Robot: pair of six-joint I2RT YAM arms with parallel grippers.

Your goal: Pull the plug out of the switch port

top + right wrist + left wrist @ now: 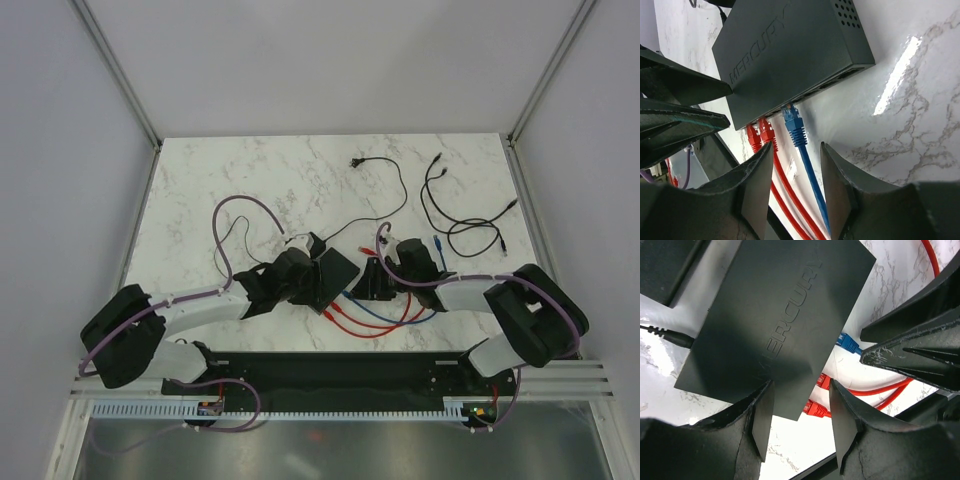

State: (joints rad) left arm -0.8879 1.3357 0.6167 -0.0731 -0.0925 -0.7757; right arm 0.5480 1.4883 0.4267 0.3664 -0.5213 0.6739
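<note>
The switch (337, 270) is a flat matte-black box marked MERCURY, lying mid-table. It shows in the left wrist view (780, 315) and the right wrist view (785, 50). A blue plug (794, 125) and two red plugs (760, 135) sit in its ports; they also show in the left wrist view as blue (847, 343) and red (816, 409). My left gripper (800, 425) is open, with the switch's near corner between its jaws. My right gripper (797, 195) is open, and the blue cable (812, 185) runs between its fingers just behind the plug.
A smaller black box (665, 265) lies beside the switch, and a thin black cord (667, 336) enters the switch's side. Red cables (375, 322) loop toward the near edge. Loose black cables (470, 215) lie at the back right. Grey walls surround the table.
</note>
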